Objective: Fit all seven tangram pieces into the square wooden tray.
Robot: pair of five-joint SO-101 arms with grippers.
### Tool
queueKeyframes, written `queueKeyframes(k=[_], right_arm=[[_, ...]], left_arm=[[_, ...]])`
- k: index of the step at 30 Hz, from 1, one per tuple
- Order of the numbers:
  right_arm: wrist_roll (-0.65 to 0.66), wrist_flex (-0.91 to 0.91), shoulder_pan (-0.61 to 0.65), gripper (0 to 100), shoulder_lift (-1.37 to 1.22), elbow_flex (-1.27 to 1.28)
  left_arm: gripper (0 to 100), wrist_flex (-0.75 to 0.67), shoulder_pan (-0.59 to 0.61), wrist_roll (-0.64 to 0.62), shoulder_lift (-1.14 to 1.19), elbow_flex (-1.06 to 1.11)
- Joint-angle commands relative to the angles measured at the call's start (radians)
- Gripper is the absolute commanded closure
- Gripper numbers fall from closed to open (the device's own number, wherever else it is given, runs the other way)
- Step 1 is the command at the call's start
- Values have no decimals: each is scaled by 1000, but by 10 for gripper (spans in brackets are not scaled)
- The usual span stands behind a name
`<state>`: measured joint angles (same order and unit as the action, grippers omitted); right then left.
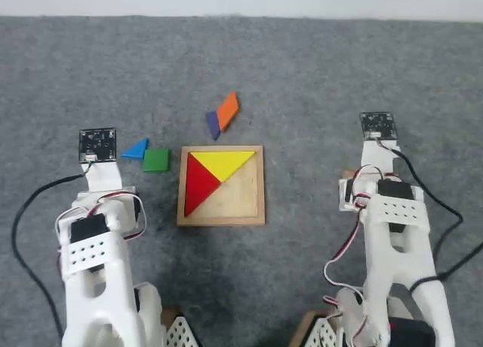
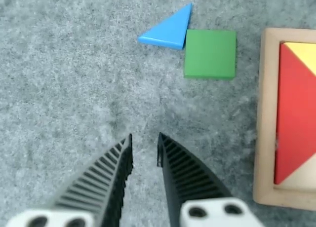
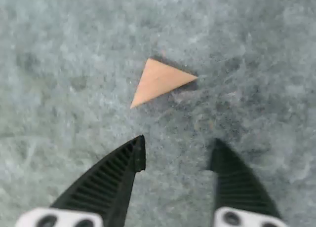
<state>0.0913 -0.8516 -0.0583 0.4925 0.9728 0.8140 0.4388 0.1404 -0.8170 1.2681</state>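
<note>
Right gripper (image 3: 180, 148) is held wide open, empty, tan triangle (image 3: 159, 80) just ahead of its fingertips, seemingly lined up for grasping; left gripper (image 2: 144, 140) is held barely parted, empty, green square (image 2: 210, 54) ahead, wooden tray (image 2: 264, 113) off to its side.

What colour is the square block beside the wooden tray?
The square block is green, clearest in the left wrist view.

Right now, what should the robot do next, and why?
Probably ease the right gripper forward and down over the tan triangle: it lies just ahead of the open jaws, and the tray has bare room left.
</note>
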Motion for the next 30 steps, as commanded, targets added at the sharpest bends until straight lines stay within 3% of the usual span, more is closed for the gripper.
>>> queueKeyframes(k=[1,10,18,24,30], right_arm=[[-86,41,-16,731,53,-6],[-308,133,28,729,-65,-75],[-732,16,28,731,-455,-384],[-750,-128,30,731,-596,-575],[-760,-143,35,731,-616,-667]], left_arm=[[913,-20,-8,11,-20,-10],[913,-21,-8,40,-20,-10],[913,-23,-8,51,-20,-10],[913,-23,-8,52,-20,-10],[913,-23,-8,52,-20,-10]])
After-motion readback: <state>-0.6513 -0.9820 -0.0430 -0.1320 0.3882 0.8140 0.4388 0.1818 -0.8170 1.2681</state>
